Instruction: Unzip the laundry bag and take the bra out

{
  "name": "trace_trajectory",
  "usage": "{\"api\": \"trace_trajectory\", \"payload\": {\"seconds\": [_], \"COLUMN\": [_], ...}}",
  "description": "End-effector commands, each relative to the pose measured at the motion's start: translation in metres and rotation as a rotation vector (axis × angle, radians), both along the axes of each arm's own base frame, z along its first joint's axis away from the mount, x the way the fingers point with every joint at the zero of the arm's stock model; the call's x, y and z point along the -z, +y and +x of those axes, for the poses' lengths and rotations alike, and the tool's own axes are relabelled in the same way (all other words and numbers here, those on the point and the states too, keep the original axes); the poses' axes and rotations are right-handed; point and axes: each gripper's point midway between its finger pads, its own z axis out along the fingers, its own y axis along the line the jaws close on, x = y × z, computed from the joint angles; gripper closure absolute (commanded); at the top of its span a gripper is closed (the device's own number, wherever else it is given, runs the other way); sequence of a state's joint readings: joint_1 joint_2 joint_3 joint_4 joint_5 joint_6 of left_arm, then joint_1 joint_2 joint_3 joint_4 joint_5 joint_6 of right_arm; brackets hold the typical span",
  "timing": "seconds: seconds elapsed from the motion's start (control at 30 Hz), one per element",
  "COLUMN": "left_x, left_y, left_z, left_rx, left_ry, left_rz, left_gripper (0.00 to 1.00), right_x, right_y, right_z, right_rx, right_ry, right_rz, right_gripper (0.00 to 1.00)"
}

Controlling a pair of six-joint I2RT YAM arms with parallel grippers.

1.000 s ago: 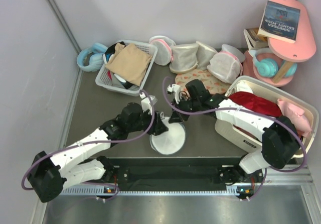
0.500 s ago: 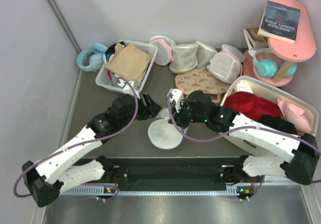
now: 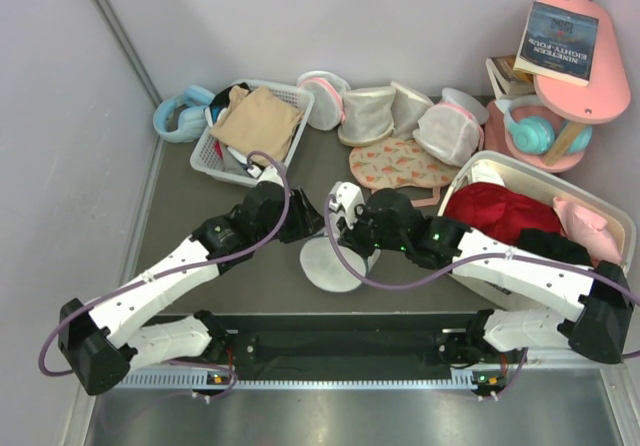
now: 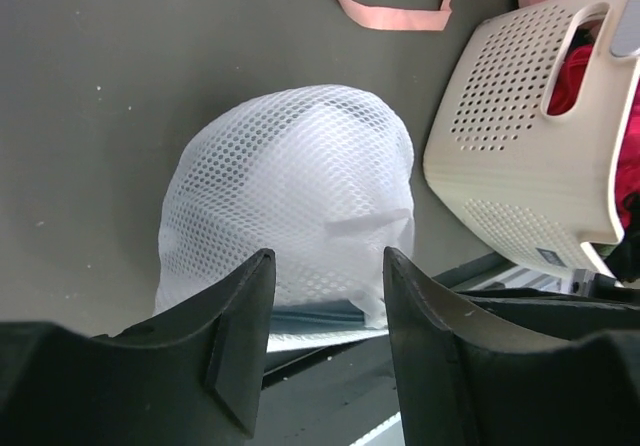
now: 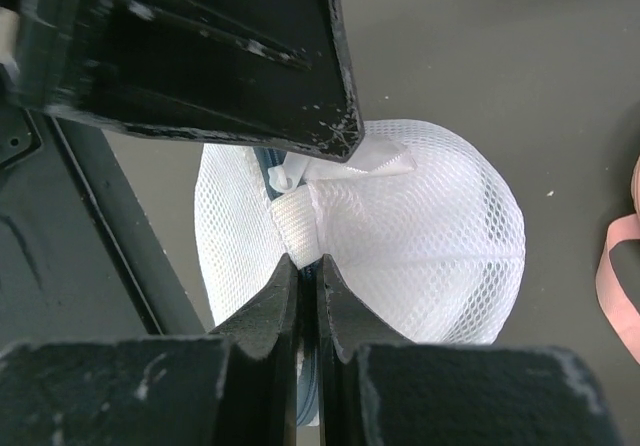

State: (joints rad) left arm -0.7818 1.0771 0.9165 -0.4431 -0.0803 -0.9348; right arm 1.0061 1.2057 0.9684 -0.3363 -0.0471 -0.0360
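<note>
Right gripper point(image 5: 300, 266) pinched fully closed on a white fabric tab at the rim of the laundry bag point(image 5: 420, 216). Left gripper point(image 4: 326, 266) spread wide, holding nothing, poised just above the same bag with mesh visible between its fingers. Bag domed, white mesh, held up above the dark table point(image 4: 100, 116) just beside the cream perforated hamper point(image 4: 520, 146), on the hamper's left side. Red garment point(image 3: 498, 206) inside that hamper.

Bare table point(image 3: 185, 204) left of laundry bag point(image 3: 328, 264); cream hamper point(image 4: 520, 156) close on right, narrow gap between
</note>
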Motion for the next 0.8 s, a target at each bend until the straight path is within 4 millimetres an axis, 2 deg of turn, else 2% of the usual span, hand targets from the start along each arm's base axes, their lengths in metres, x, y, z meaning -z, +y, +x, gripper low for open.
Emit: {"api": "trace_trajectory", "payload": {"seconds": [0.0, 0.13, 0.33, 0.5, 0.77], "left_x": [-0.032, -0.032, -0.021, -0.023, -0.008], "left_y": [0.002, -0.005, -0.010, -0.015, -0.014], "left_z": [0.002, -0.001, -0.006, -0.006, -0.010], "left_rx": [-0.044, -0.011, 0.013, 0.029, 0.025], "left_ry": [-0.068, -0.056, -0.012, -0.019, 0.035], "left_rz": [-0.086, -0.097, -0.086, -0.107, -0.077], "left_gripper": [0.48, 0.48, 0.60, 0.63, 0.65], "right_x": [-0.007, -0.005, -0.005, -0.003, -0.004], "right_y": [0.009, 0.011, 0.011, 0.012, 0.012], "right_z": [0.003, 0.002, 0.004, 0.003, 0.004], "right_rx": [0.003, 0.003, 0.016, 0.022, 0.025], "right_ry": [-0.034, -0.028, -0.025, -0.017, -0.020], "right_rz": [0.022, 0.022, 0.024, 0.028, 0.037], "right_gripper": [1.00, 1.00, 1.00, 1.00, 1.00]}}
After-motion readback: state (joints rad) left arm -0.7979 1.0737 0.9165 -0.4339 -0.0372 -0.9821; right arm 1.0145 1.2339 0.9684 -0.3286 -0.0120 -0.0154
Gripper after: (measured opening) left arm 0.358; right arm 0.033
